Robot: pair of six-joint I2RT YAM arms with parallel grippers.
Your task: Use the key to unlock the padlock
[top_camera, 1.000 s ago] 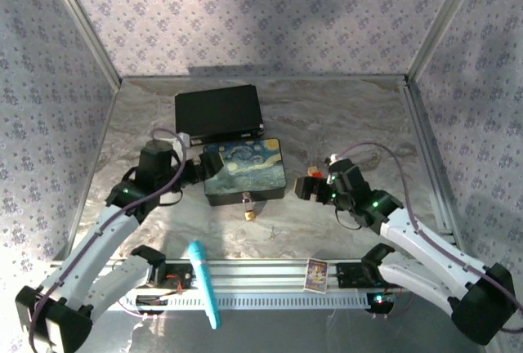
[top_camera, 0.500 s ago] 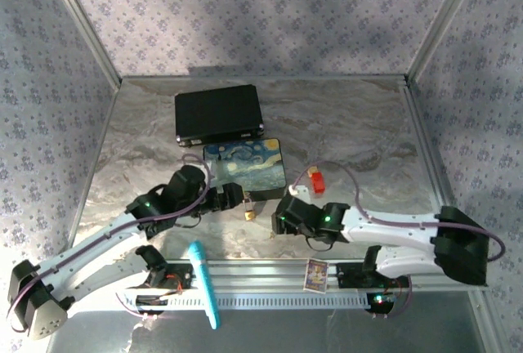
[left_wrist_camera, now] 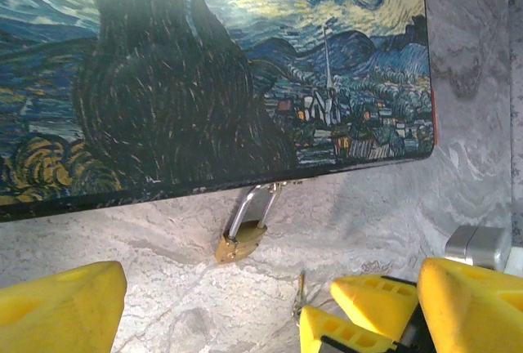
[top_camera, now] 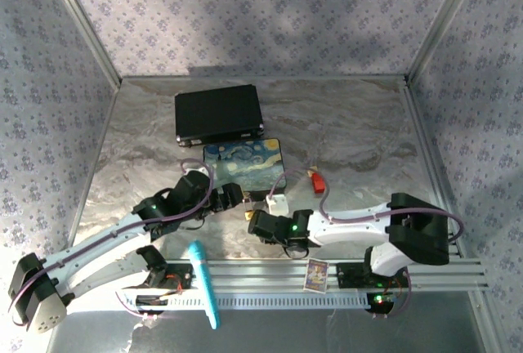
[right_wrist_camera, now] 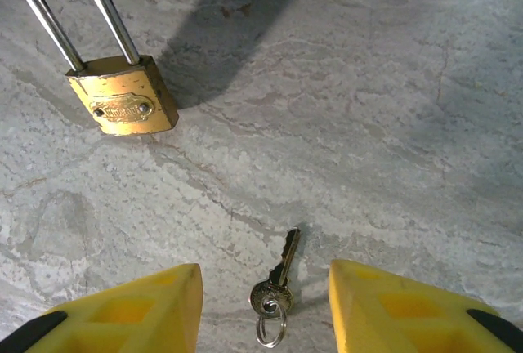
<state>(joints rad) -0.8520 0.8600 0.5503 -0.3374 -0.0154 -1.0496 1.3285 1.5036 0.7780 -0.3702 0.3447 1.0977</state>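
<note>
- One painted box [left_wrist_camera: 204, 67]: lies flat on the marbled table [right_wrist_camera: 392, 108].
- Left gripper [left_wrist_camera: 274, 308]: stands spread wide, grips nothing, faces the box's front edge.
- Right gripper [right_wrist_camera: 265, 283]: stands partly open, straddles the key without touching it, holds nothing.
- Padlock [right_wrist_camera: 122, 100]: hooks by its shackle at the box's front edge, body resting on the table.
- Key [right_wrist_camera: 276, 292]: lies flat on the table between the right gripper's jaws, near the padlock.

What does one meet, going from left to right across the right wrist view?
In order: brass padlock → small metal key on its ring → yellow finger at the right edge. The other yellow finger lies below the padlock and overlaps it sideways, so it is left out.
</note>
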